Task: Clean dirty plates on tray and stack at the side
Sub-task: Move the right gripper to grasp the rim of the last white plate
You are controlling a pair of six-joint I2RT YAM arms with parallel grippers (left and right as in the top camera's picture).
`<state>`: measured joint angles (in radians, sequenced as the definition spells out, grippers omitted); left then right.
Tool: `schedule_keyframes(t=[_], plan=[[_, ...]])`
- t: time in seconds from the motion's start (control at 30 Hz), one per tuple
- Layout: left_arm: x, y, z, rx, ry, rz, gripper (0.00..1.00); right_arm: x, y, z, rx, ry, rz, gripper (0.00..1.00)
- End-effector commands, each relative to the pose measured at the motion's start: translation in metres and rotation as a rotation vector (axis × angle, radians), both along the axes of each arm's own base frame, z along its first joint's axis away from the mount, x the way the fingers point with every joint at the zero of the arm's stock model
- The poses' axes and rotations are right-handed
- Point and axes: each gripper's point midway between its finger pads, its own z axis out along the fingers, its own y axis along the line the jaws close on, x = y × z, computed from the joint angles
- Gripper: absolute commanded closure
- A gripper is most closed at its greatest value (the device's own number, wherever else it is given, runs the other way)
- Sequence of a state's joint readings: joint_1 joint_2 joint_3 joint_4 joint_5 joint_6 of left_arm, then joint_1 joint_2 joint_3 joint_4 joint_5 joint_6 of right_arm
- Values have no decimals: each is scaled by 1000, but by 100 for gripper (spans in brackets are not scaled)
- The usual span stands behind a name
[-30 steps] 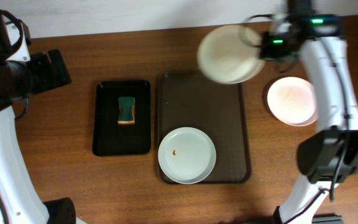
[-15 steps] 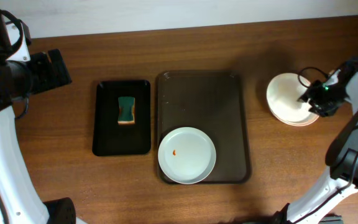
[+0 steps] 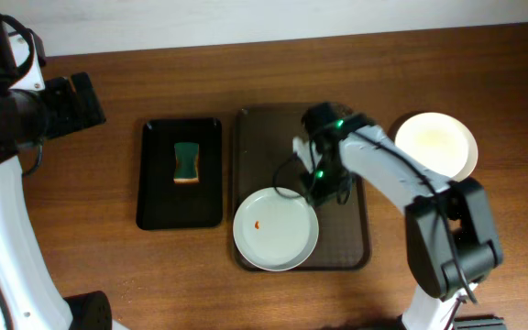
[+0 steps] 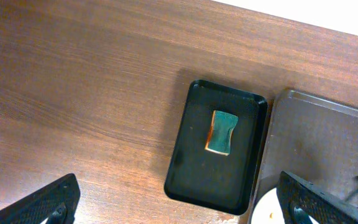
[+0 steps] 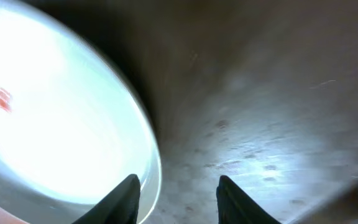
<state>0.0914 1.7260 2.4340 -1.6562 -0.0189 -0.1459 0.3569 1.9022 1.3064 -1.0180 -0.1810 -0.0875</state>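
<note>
A white plate with a small orange-red smear lies at the front of the dark brown tray. It also shows in the right wrist view, smear at upper left. A stack of white plates sits on the table to the right of the tray. My right gripper is open and empty, low over the tray at the plate's upper right rim; its fingers straddle the rim's edge. My left gripper is open and empty, high at the far left.
A smaller black tray left of the brown tray holds a green and yellow sponge. The sponge also shows in the left wrist view. Bare wooden table lies around both trays.
My right arm put the carried plate onto the stack at the right, let go, then swung left to the plate on the tray. The left arm has not moved.
</note>
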Motion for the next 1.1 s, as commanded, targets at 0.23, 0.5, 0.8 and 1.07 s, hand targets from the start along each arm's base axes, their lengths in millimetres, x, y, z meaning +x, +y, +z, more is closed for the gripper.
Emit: schedule_keyframes(t=[0.23,0.5,0.8,1.07], plan=[[-3,3,6,13,-20,5,0,31,-26,-14,-70,-111,-194,96],[13,-14,-5,-67,-4,-55,0,111,-68,16,-48,-335,-494,96],[41,-39,-85,-87,238,-118,2,104,-65,14,-63,-351,-133,91],[71,-91,-186,-70,318,-237,15,99,-66,17,80,-232,-494,57]])
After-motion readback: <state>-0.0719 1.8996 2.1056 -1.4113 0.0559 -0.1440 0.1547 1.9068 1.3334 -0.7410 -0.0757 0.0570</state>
